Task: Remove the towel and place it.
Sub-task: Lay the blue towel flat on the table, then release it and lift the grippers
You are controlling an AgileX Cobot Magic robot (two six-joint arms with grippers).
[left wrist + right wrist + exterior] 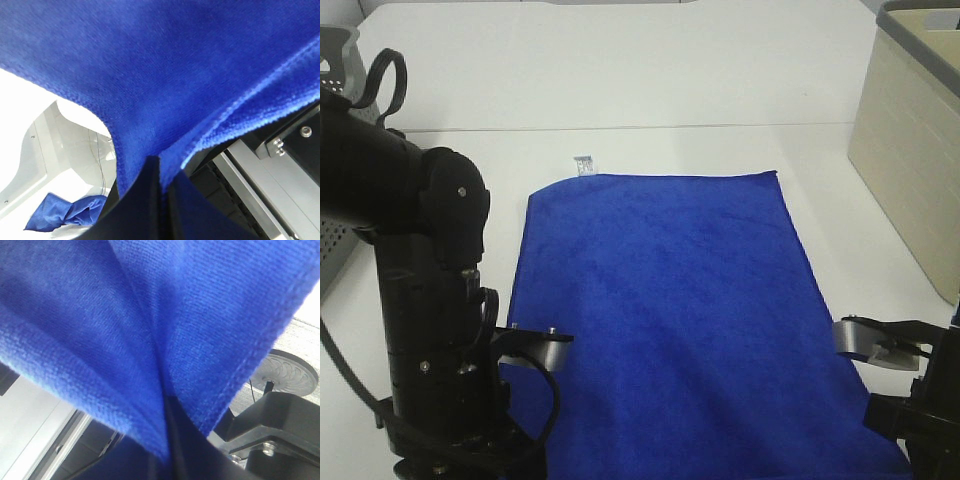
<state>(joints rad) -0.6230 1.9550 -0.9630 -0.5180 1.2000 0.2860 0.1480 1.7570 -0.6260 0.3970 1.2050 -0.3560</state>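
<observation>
The royal-blue towel lies spread over the white table, its far edge flat and its small white tag at the far left corner. My left gripper is shut on the towel's near left edge, and the cloth fans out from the pinched fingers. My right gripper is shut on the near right edge, with the towel folded into the jaws. In the high view the left arm and right arm stand at the towel's near corners, and the fingertips are hidden there.
A grey perforated basket stands at the far left. A beige bin stands at the right edge. In the left wrist view a crumpled blue cloth lies below on a white surface. White table stretches beyond the towel.
</observation>
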